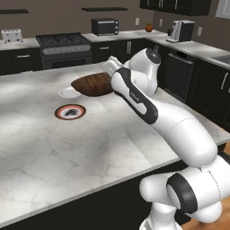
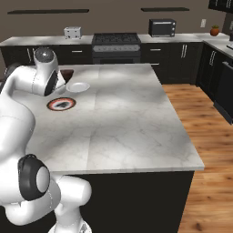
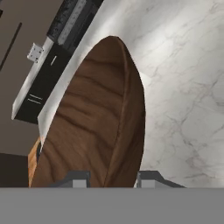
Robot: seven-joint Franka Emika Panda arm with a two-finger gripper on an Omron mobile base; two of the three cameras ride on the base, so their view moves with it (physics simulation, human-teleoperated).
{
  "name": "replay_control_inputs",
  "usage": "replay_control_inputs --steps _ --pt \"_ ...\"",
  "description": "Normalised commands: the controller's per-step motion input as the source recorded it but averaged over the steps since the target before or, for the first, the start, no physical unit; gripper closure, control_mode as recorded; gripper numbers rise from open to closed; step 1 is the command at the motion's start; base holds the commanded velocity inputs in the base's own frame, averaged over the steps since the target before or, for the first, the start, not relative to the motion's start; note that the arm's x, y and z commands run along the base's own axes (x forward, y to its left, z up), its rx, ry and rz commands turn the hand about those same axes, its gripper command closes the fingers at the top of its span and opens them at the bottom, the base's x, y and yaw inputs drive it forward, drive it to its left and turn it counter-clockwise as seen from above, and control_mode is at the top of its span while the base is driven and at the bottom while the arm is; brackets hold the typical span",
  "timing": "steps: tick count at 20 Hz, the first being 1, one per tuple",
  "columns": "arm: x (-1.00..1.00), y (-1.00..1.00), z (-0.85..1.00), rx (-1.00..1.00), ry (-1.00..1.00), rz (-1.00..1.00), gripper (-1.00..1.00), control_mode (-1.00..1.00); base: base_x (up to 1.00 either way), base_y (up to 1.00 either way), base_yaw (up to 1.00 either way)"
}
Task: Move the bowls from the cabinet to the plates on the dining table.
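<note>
The wide dark-brown wooden bowl (image 1: pixel 92 84) hangs tilted just above the dining table (image 1: pixel 90 148), right beside an empty pale plate (image 1: pixel 66 92). My gripper (image 3: pixel 113 178) is shut on the bowl's rim (image 3: pixel 127 113), one fingertip (image 3: pixel 76 177) inside and one outside. From the right base the arm hides most of the bowl (image 2: pixel 67 73), which sits behind the plate (image 2: pixel 78 86). Nearer on the table, a second plate with a red ring lies empty. The near-black wall cabinet (image 1: pixel 179 5) is at the far upper right.
My own arm (image 1: pixel 148 108) stretches over the table's right side. Behind the table are a stove (image 1: pixel 63 47), toaster (image 1: pixel 12 35), microwave (image 1: pixel 104 26) and coffee machine (image 1: pixel 182 30) on dark counters. Wooden floor (image 2: pixel 205 136) lies right of the table.
</note>
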Motion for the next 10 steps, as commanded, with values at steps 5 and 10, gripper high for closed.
replay_control_inputs --steps 5,10 --pt "0.17 0.19 -0.67 0.00 -0.07 0.00 1.00 -1.00 0.00 0.00 0.00" --pt "0.31 0.18 -0.52 0.00 -0.10 0.00 1.00 -1.00 0.00 0.00 0.00"
